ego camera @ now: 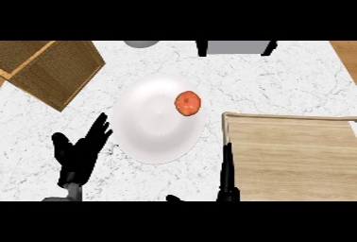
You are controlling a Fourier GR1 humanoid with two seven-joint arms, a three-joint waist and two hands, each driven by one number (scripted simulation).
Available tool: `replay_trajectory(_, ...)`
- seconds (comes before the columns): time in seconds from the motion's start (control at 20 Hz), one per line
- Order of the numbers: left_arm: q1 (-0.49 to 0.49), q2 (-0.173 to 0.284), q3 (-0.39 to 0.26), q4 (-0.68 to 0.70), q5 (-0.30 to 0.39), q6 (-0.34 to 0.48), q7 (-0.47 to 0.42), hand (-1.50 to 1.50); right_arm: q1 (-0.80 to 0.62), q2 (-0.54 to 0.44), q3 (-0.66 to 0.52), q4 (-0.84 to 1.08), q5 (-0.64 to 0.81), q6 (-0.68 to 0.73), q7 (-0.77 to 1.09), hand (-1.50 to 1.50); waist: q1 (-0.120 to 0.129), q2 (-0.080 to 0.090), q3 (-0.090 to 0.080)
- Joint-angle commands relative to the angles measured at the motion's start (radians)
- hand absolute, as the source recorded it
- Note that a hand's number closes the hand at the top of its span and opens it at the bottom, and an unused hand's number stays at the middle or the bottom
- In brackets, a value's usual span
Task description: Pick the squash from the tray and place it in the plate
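An orange, round squash (187, 103) lies on the white plate (150, 127), near its right rim. The wooden tray (293, 156) sits to the right of the plate with nothing visible on it. My right hand (228, 172) shows edge-on at the tray's left rim, fingers straight and pointing up, holding nothing, well below the squash. My left hand (80, 153) rests open at the lower left, fingers up, just left of the plate.
A woven brown mat or board (49, 68) lies at the top left. At the top edge are a grey round object (141, 43) and a grey box with black legs (235, 47). A wooden strip (346, 56) runs along the right edge.
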Motion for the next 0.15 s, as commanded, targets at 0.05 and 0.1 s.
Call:
replay_trajectory(0.05, -0.010, -0.036, -0.013, 0.062, -0.044, 0.027, 0.000, 0.00, 0.100, -0.016, -0.028, -0.079, 0.074, 0.057, 0.000, -1.50, 0.000, 0.005, -0.005)
replay_trajectory(0.1, 0.018, -0.018, -0.001, 0.075, -0.034, -0.007, -0.046, 0.00, 0.126, 0.022, 0.029, -0.013, 0.075, -0.013, -0.042, -1.50, 0.001, 0.006, -0.005)
